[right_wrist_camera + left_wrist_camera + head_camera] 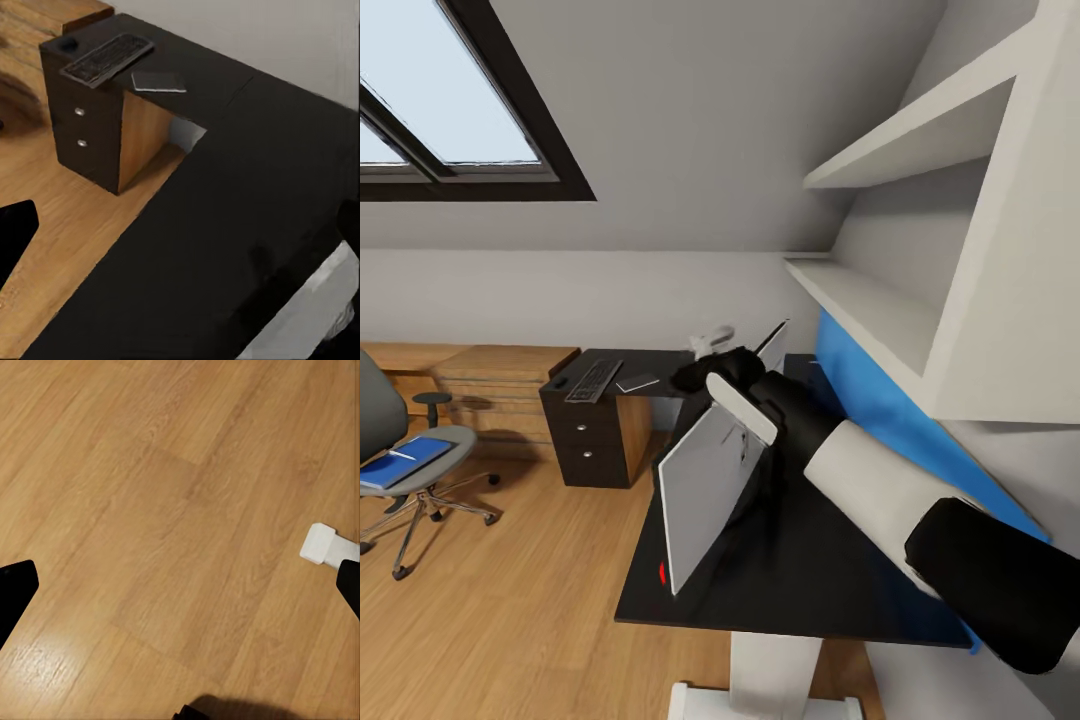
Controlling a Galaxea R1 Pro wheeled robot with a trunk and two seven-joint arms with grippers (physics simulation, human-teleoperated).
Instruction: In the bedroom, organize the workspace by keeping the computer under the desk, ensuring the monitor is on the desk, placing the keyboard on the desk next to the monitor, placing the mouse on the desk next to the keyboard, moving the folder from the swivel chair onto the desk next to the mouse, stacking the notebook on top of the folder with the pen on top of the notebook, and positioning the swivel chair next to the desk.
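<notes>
A dark-framed skylight (455, 100) was set in the sloped grey ceiling at upper left. White wall shelves (920, 140) projected at right, one above another. A low wooden drawer cabinet (500, 385) stood against the far wall. Light wood plank flooring (510, 620) covered the room; in the left wrist view, bare floorboards (165, 510) showed a faint glossy highlight.

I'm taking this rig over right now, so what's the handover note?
Left gripper open over floor.
Right gripper open over the desk, by the monitor.
On the desk: monitor; keyboard, mouse, notebook together on the far wing.
Folder with pen lies on the swivel chair, apart from the desk.
To do: bring keyboard and mouse to the monitor, stack folder, notebook, pen, move chair.
</notes>
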